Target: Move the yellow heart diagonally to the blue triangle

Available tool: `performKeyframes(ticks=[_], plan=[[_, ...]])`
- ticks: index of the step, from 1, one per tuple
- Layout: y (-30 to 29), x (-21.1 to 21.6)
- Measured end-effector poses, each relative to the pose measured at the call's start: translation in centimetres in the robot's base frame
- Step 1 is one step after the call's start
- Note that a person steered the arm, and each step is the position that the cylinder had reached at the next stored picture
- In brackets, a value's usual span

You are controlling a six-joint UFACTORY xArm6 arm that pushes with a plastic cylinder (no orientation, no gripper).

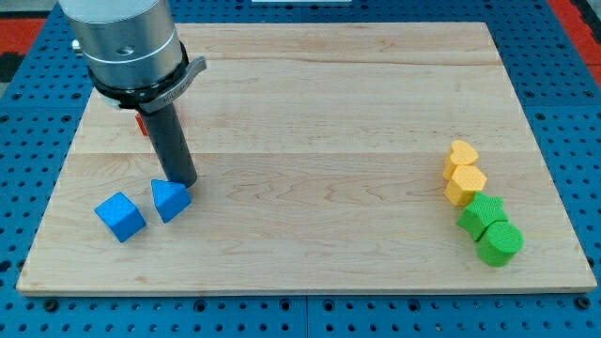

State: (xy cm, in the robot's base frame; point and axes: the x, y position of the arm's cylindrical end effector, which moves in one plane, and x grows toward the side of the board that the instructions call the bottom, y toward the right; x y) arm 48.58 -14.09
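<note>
The yellow heart (461, 155) lies near the view's right edge of the wooden board, at the top of a column of blocks. The blue triangle (170, 200) lies at the view's lower left. My tip (183, 182) stands at the triangle's upper right corner, touching or almost touching it. The heart is far to the right of my tip.
A blue cube (119, 217) lies just left of the triangle. Under the heart sit a yellow hexagon (464, 183), a green block (482, 215) and a green cylinder (500, 243). A red block (143, 122) shows partly behind the rod. The board's edge (310, 284) runs along the bottom.
</note>
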Motion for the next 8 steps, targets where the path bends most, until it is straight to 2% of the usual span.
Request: performKeyframes(ticks=[1,2,3,4,5,6,7,8], plan=[[4.5,-1.0],[11.1,-5.5],[21.0,-9.5],[31.0,-9.5],[35.0,-5.9],[32.9,-3.0],[27.1,-1.6],[26.2,1.2]])
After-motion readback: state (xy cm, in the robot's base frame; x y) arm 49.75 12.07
